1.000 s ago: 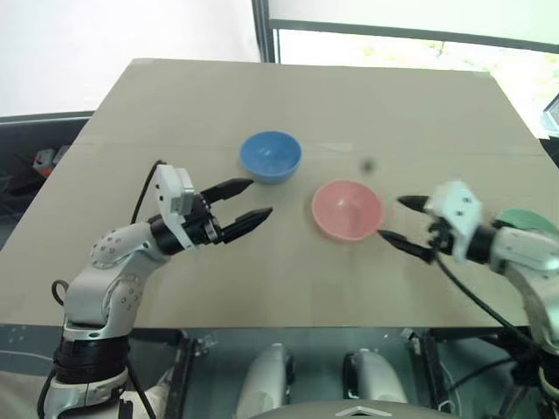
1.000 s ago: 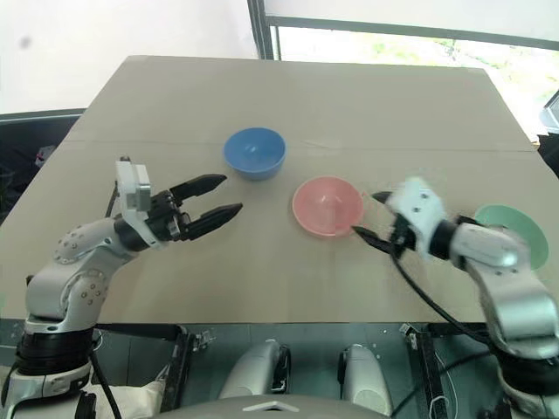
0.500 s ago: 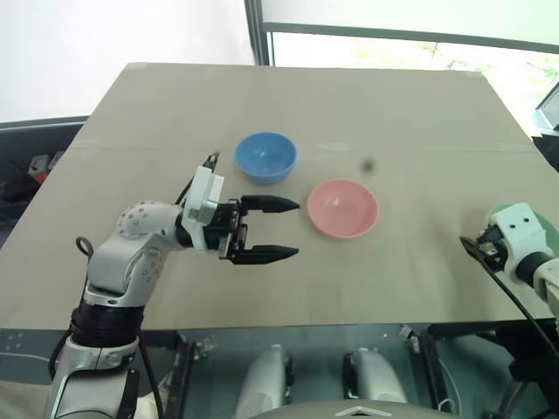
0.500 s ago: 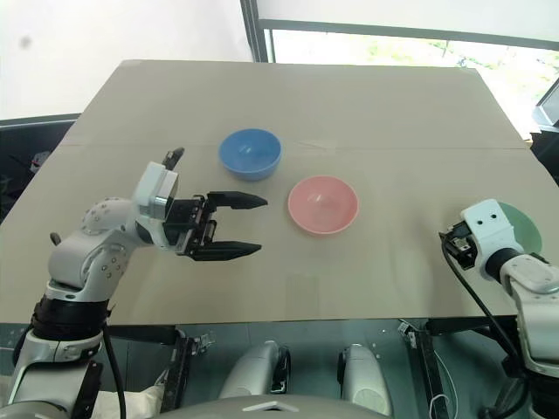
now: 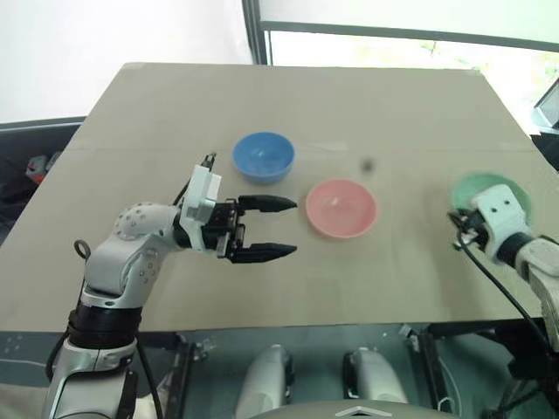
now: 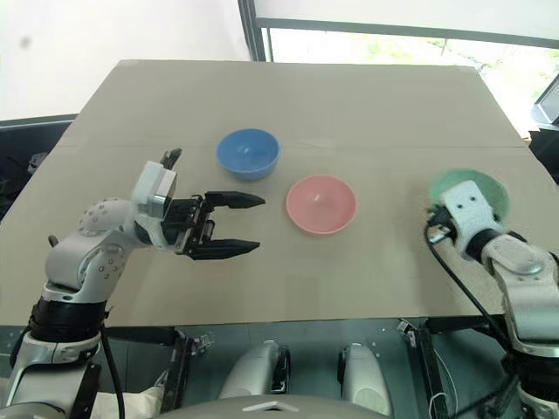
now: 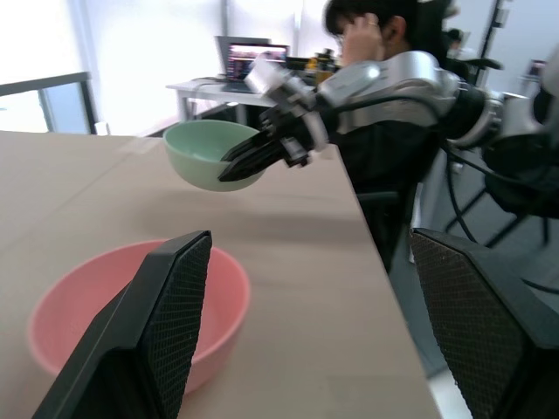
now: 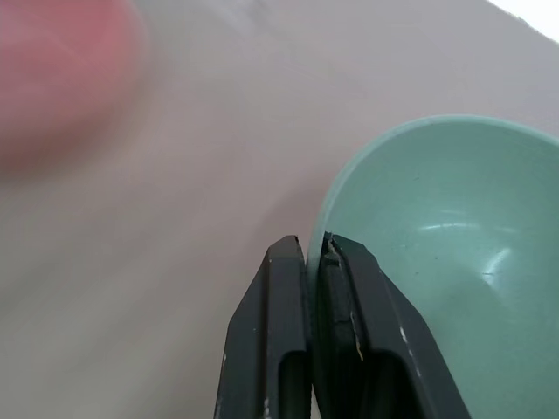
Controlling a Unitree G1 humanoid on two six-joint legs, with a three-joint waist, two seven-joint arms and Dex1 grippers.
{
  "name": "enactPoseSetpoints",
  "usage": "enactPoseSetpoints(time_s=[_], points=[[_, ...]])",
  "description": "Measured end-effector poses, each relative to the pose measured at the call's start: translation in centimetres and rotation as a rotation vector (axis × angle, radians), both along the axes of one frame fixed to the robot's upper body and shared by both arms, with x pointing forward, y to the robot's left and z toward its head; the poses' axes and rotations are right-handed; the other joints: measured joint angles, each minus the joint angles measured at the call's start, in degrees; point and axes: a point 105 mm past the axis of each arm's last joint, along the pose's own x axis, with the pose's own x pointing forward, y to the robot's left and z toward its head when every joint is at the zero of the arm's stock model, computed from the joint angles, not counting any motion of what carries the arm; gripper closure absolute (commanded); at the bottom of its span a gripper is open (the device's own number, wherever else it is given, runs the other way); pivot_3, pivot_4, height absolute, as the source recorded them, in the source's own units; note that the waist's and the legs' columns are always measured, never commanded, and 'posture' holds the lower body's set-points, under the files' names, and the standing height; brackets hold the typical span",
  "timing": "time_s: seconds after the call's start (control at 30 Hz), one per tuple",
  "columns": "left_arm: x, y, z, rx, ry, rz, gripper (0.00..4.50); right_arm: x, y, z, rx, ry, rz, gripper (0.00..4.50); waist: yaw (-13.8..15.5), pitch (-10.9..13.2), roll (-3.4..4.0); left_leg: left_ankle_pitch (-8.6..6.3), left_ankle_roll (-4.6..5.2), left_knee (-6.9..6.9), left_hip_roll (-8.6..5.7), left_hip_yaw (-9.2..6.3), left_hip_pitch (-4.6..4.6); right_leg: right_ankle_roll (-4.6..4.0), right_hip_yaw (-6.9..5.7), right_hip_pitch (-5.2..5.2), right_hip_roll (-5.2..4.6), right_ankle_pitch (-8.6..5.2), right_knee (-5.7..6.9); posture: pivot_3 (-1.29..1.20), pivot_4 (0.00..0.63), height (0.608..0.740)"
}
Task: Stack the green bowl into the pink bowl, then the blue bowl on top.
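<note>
Right wrist view puts the right gripper [image 8: 316, 253] pinching the rim of the green bowl [image 8: 437, 262], one finger inside the wall and one outside. From the left wrist view that bowl [image 7: 212, 154] appears to hang clear of the desk [image 7: 297, 262], near its right edge, so the first pick looks made (a judgement, since the underside is hard to read). Nothing is stacked yet. The pink bowl [image 5: 341, 208] sits empty at mid-desk, well apart from the green one, and the blue bowl [image 5: 264, 156] rests just behind it and to its left, untouched. Left to do: carry green over and drop it into pink, then fetch blue and set it on top.

The left gripper [image 5: 266, 228] hovers beside the pink bowl on its left, jaws spread and level, holding nothing.

The desk is a plain tan board with a faint seam across it. Beyond it stand a window and a pale wall; in the left wrist view a person [image 7: 376, 52] sits at a far table with a laptop [image 7: 247, 59].
</note>
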Motion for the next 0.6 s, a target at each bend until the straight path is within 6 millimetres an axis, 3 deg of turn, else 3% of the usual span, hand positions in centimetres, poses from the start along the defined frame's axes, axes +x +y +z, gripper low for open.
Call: enactPoseSetpoints(time_s=[0.03,0.13,0.2,0.23,0.33,0.4,0.43,0.47,0.6], points=[[0.5,0.4,-0.2,-0.004,0.000,0.058,0.69,-0.5,4.1,2.2,0.058,-0.066,0.177,4.41,-0.3,0.0,0.00,0.00,-0.01,0.00,0.02,-0.01,0.00,0.00,0.00,0.00,0.01,0.00,0.03,0.00,0.150,0.740],[1.4,0.8,-0.7,0.012,0.004,0.147,0.69,-2.2,9.7,4.3,0.107,-0.115,0.443,4.41,-0.1,0.0,-0.07,0.00,0.00,0.01,-0.03,-0.09,-0.03,-0.01,-0.10,0.02,-0.05,0.00,0.02,0.00,0.150,0.740],[2.1,1.2,-1.1,0.028,0.009,0.207,0.69,-2.9,11.7,4.0,0.098,-0.084,0.556,4.41,0.4,0.0,-0.11,-0.02,0.03,0.03,-0.12,-0.11,-0.07,0.00,-0.13,0.02,-0.14,0.00,0.03,0.00,0.150,0.740],[2.4,1.4,-1.2,0.031,0.011,0.232,0.69,-3.0,12.3,3.6,0.094,-0.060,0.588,4.41,0.7,0.0,-0.12,-0.05,0.08,0.08,-0.15,-0.09,-0.10,0.00,-0.13,0.02,-0.16,0.01,0.03,0.00,0.150,0.740],[3.5,2.1,-1.4,0.053,-0.002,0.348,0.69,-2.1,13.4,1.6,0.069,0.020,0.632,3.47,1.1,0.0,-0.13,-0.10,0.18,0.17,-0.27,-0.07,-0.17,0.00,-0.13,0.02,-0.24,0.01,0.03,0.00,0.150,0.740],[4.3,2.6,-1.5,0.064,-0.015,0.427,0.69,-1.0,13.3,0.5,0.054,0.046,0.618,2.65,1.0,0.0,-0.13,-0.10,0.18,0.18,-0.29,-0.05,-0.18,0.01,-0.12,0.02,-0.24,0.01,0.03,0.00,0.150,0.740],[4.7,3.0,-1.4,0.062,-0.025,0.478,0.69,-0.6,13.1,0.0,0.038,0.052,0.609,2.46,1.0,0.0,-0.13,-0.10,0.18,0.17,-0.28,-0.06,-0.18,0.01,-0.13,0.01,-0.23,0.01,0.05,0.00,0.150,0.740],[5.2,3.4,-1.2,0.058,-0.037,0.534,0.69,-0.3,12.9,-0.1,0.025,0.043,0.601,1.85,1.0,0.0,-0.12,-0.10,0.17,0.16,-0.27,-0.06,-0.18,0.01,-0.15,0.00,-0.22,0.01,0.06,0.00,0.150,0.740],[6.4,4.2,-0.6,0.078,-0.114,0.723,0.69,0.0,12.3,0.4,0.015,0.010,0.583,1.74,0.9,0.0,-0.11,-0.09,0.15,0.13,-0.21,-0.06,-0.18,0.02,-0.18,0.00,-0.19,0.01,0.08,0.00,0.150,0.740]])
